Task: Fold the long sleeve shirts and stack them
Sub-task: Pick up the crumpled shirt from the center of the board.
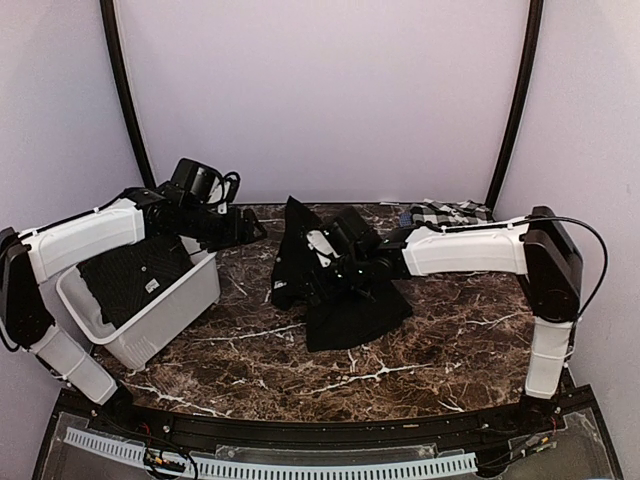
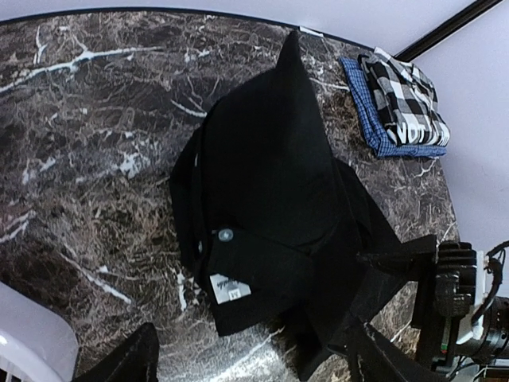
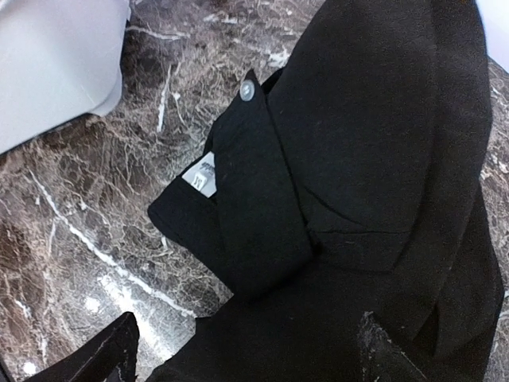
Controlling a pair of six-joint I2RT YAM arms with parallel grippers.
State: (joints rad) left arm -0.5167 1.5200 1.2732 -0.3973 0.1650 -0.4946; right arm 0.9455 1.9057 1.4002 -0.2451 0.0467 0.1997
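A black long sleeve shirt (image 1: 350, 300) lies bunched in the middle of the table, one corner pointing toward the back. Its collar button (image 3: 248, 90) and white neck label (image 2: 231, 288) show. My right gripper (image 3: 246, 354) hovers open just over this shirt (image 3: 374, 159), its fingers (image 3: 111, 358) spread either side of the cloth, gripping nothing. My left gripper (image 2: 254, 354) is open too, held left of the shirt (image 2: 270, 175) above the bin's far corner, empty. A folded checked shirt (image 2: 402, 107) rests on a folded blue one at the back right. More black cloth (image 1: 130, 275) fills the bin.
The white plastic bin (image 1: 170, 315) stands at the left, under my left arm. The right gripper (image 1: 322, 262) and left gripper (image 1: 250, 230) are apart, the right over the shirt and the left to the left of it. Dark marble table (image 1: 400, 370) extends toward the front edge.
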